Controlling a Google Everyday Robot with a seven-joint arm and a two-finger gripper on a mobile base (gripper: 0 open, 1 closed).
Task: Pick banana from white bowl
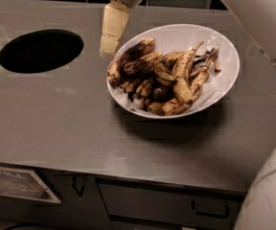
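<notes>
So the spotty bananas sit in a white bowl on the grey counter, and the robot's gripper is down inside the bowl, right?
Not quite. The camera view shows the gripper outside the white bowl, over the grey counter just past the rim, on the side toward the round black hole. The bananas do sit in the bowl.

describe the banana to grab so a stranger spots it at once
On the counter, right of the round hole, sits a white bowl. The banana lies along its left rim, nearest the pincer hovering outside. It is the longest and thickest, strongly curved.
</notes>
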